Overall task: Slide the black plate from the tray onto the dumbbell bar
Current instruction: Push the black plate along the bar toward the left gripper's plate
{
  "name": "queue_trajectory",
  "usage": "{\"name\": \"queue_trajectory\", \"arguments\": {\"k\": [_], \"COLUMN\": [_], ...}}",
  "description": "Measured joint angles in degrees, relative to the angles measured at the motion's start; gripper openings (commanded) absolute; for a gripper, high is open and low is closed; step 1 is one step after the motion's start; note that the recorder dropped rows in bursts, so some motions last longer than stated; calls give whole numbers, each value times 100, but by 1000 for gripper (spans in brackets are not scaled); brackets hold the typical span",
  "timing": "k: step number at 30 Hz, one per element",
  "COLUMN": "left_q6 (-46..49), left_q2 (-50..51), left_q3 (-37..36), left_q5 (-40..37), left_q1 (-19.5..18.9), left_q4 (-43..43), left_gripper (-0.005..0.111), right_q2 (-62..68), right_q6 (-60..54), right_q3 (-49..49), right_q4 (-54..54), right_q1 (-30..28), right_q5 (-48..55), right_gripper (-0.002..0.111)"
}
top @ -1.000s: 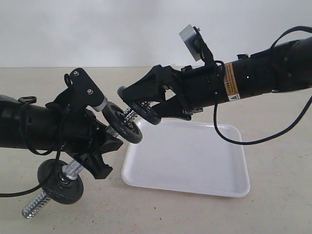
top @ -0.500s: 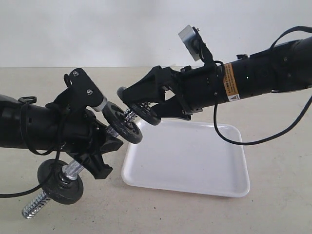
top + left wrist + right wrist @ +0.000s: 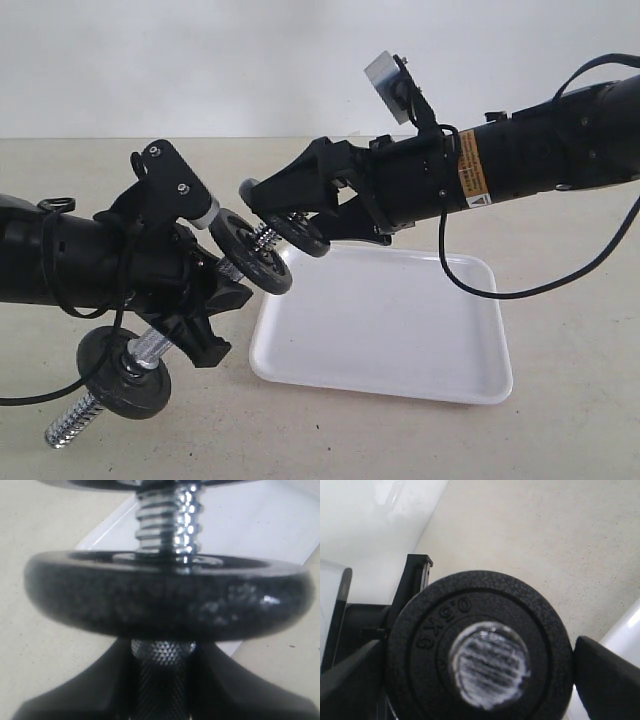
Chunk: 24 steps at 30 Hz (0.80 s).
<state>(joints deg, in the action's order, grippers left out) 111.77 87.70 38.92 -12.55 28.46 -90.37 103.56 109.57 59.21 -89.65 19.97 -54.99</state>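
While my left pincer [image 3: 205, 315] is clamping narrowly around the knurled middle of the dumbbell bar [image 3: 150, 348] and holding it tilted above the desk [image 3: 560, 420], my right pincer [image 3: 288, 215] is standing wide across the black plate [image 3: 300, 232]. Its fingers [image 3: 607, 677] are pressing against opposite sides of the rim. The black plate is sitting up in the air, clear of the tray [image 3: 400, 330], on the bar's upper threaded end. Through the right wrist camera, the chrome tip of the bar is showing in the plate's central hole, and the marking 0.5 KG is reading across the plate's face. How far the tip is reaching through the hole, I cannot tell.

A short run of bare thread is separating the plate from the upper disc [image 3: 258, 260] on the bar, so the two are lying near each other but apart. The bar's lower end is carrying the lower disc [image 3: 125, 375], with coarse thread poking out beyond it, close to the desk.

Through the left wrist camera, my left pincer's fingers [image 3: 70, 700] are flanking the knurled grip just beneath the upper disc, while shiny thread is rising past it. The white tray is resting flat on the desk, below my right pincer and beside my left arm.
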Motion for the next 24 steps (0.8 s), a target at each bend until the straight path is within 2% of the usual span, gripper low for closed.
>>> {"name": "queue_trajectory", "arguments": {"k": [8,24], "left_q6": [0,0], "left_q2": [0,-36], "left_q3": [0,0], "left_q5": [0,69], "left_q1": [10,21], "left_q4": [0,0], "left_gripper": [4,4], "right_q2": [0,11], "right_q6": [-13,-830], "right_q3": [0,0], "right_q4": [-10,60], "right_q1": [0,-33], "right_q5": [-23,-239], "right_gripper": [81,81]}}
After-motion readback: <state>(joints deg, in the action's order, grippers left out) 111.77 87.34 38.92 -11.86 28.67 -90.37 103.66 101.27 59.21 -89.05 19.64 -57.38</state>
